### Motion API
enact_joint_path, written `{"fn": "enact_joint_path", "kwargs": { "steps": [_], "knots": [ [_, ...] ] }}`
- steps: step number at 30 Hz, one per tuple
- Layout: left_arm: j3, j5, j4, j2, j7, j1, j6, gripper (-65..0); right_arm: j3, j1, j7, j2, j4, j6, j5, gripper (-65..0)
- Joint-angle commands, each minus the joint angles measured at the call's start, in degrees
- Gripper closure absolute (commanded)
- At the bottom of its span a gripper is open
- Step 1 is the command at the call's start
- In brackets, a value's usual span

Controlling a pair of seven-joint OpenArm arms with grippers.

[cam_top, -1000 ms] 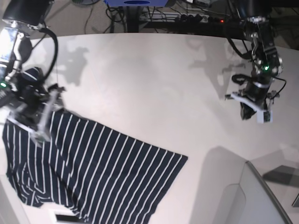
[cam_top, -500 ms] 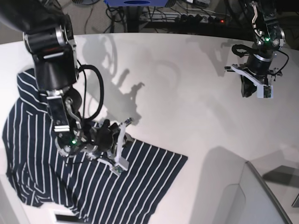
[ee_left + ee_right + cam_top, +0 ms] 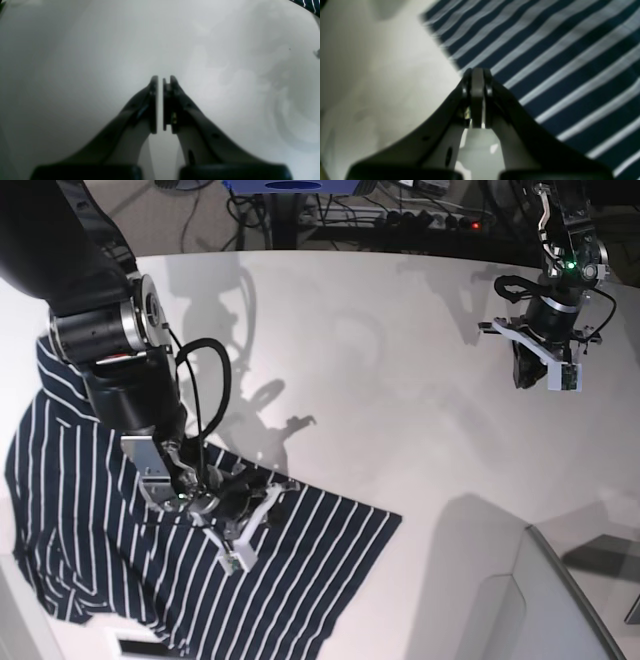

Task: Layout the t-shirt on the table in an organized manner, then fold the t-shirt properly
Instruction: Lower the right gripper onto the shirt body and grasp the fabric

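The t-shirt [image 3: 150, 570], dark navy with thin white stripes, lies spread and rumpled on the front left of the white table [image 3: 380, 360]. My right gripper [image 3: 272, 490] is low at the shirt's upper right edge. In the right wrist view its fingertips [image 3: 477, 73] are shut right at the edge of the striped cloth [image 3: 557, 75]; I cannot tell whether any cloth is pinched. My left gripper [image 3: 525, 375] hangs over bare table at the far right, well away from the shirt. Its pads [image 3: 160, 80] are shut with nothing between them. A corner of the shirt [image 3: 310, 5] shows at that view's top right.
Cables and a power strip [image 3: 400, 220] lie beyond the table's far edge. A pale grey curved object [image 3: 540, 600] stands at the front right. The bulky right arm [image 3: 120, 350] reaches over the shirt's left half.
My right arm swung from the shirt's left side to its upper right edge and went from open to shut there. The left arm lifted slightly toward the far edge.
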Motion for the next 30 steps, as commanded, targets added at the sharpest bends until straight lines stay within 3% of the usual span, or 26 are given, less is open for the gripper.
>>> {"fn": "enact_joint_path", "kwargs": {
  "steps": [1,5,9,11,23,27,30],
  "knots": [
    [-0.5,-0.4,1.1,-0.6,-1.2,0.0,0.3,0.0,0.0,2.5,2.6,-0.3,-0.2,-1.1,0.8,-0.3],
    [-0.5,-0.4,1.1,-0.6,-1.1,0.0,0.3,0.0,-0.1,2.1,4.2,0.2,-1.5,-9.8,0.7,-0.6],
    [0.0,-0.3,1.0,-0.6,-1.1,0.0,0.3,0.0,-0.1,1.0,3.8,0.2,-1.6,-16.5,0.7,-0.6],
    [0.0,-0.3,1.0,-0.6,-1.1,0.0,0.3,0.0,-0.1,0.6,1.1,0.0,-1.6,-18.5,0.7,-0.6],
    [0.0,-0.3,1.2,-0.6,-1.1,-0.2,0.3,0.0,0.0,-2.6,-16.5,-3.8,-1.0,-18.3,0.7,-0.2],
    [0.1,-0.1,1.2,-0.6,-1.1,-0.7,0.3,0.0,-1.6,-6.0,-19.8,-3.7,3.3,-12.9,0.7,-0.2],
    [1.8,0.2,1.1,-0.7,-0.9,-2.3,0.3,0.0,-6.7,-9.3,-23.1,-3.3,9.1,-11.9,0.8,-0.2]
  ]
}}
